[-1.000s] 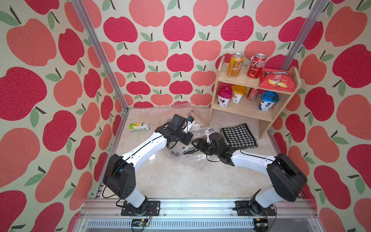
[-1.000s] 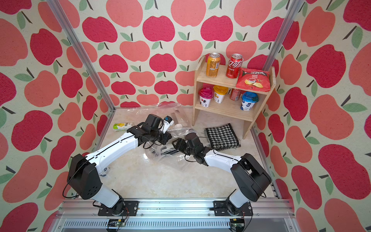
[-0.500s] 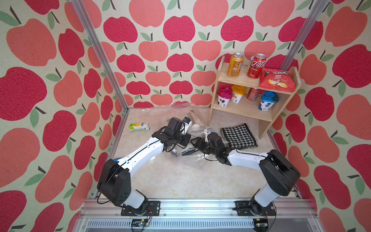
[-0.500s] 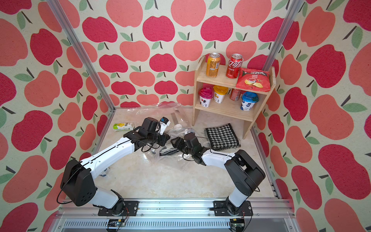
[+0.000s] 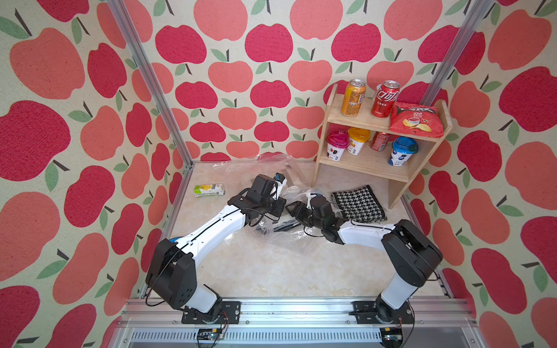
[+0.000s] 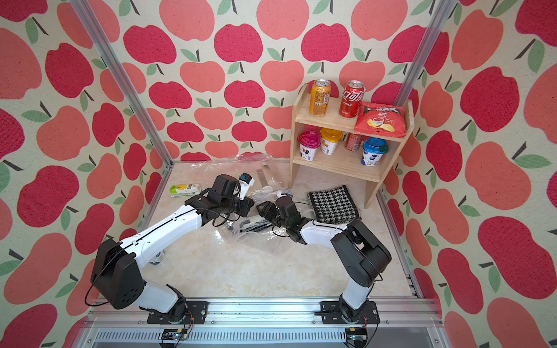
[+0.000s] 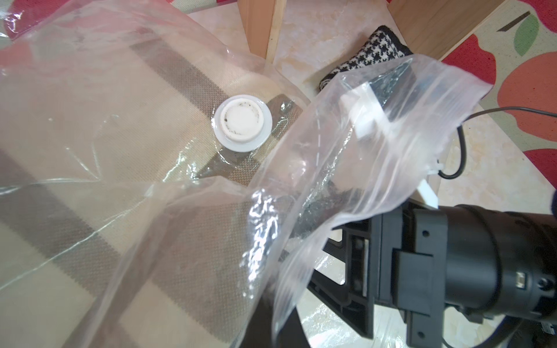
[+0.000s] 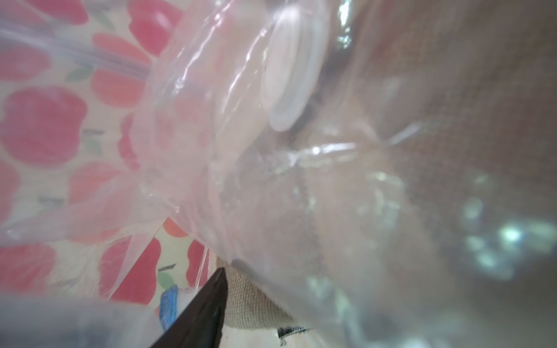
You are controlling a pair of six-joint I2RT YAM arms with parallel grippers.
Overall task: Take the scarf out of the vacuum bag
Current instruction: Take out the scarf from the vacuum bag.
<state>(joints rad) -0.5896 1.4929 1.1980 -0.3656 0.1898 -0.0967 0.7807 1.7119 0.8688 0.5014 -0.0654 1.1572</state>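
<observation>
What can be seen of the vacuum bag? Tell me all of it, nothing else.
The vacuum bag is large, clear, crinkly plastic with a round white valve cap on its face. It lies crumpled on the marble-look table between the two arms. A beige scarf with brown stripes shows through it. One loose flap at its edge drapes over the right gripper.
</observation>
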